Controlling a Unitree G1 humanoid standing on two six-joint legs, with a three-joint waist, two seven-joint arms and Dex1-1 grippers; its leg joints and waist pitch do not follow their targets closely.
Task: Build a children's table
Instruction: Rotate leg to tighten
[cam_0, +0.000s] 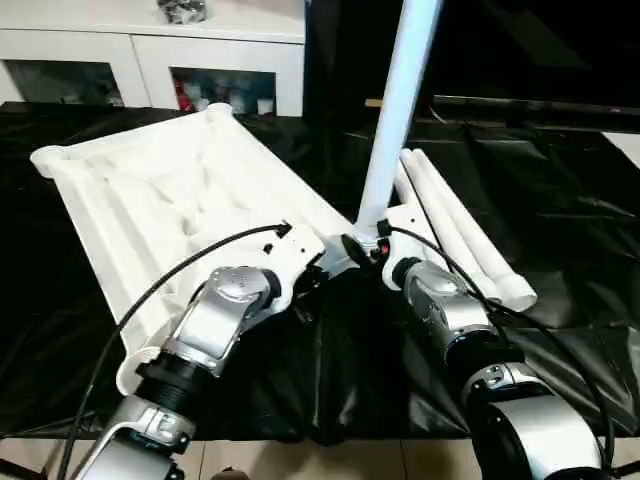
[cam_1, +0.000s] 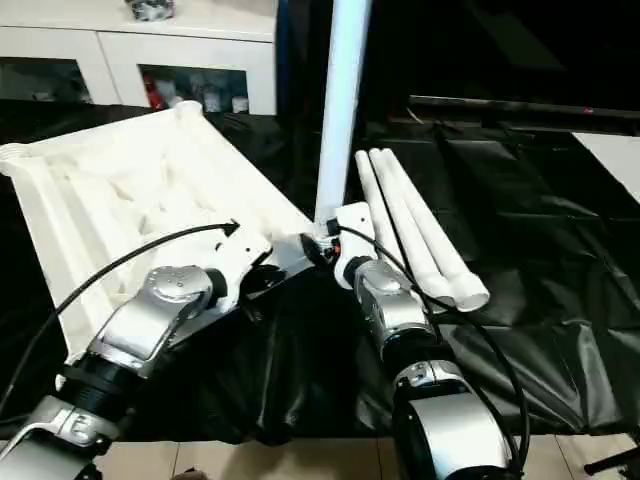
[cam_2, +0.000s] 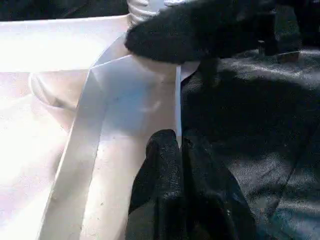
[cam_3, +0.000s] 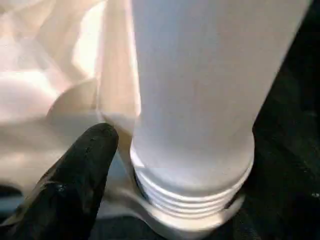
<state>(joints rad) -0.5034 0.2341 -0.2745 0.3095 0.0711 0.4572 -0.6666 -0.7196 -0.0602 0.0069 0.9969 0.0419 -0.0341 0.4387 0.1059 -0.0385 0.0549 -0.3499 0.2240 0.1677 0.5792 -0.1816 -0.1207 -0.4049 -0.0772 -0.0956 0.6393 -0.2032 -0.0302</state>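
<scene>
The white tabletop (cam_0: 150, 200) lies upside down on the black cloth, ribbed underside up. One white leg (cam_0: 395, 110) stands upright in its near right corner socket (cam_3: 190, 222), with screw threads showing above the socket. My left gripper (cam_2: 179, 145) is shut on the tabletop's thin rim (cam_2: 150, 100) just beside that corner. My right gripper (cam_0: 375, 245) sits at the leg's base with the leg (cam_3: 200, 90) between its fingers. One black finger (cam_3: 85, 165) stands a little off the tube, so the jaws are open.
Three loose white legs (cam_0: 460, 230) lie side by side on the black cloth (cam_0: 560, 200), right of the upright leg. A white glass-door cabinet (cam_0: 150, 50) stands behind the table at the back left.
</scene>
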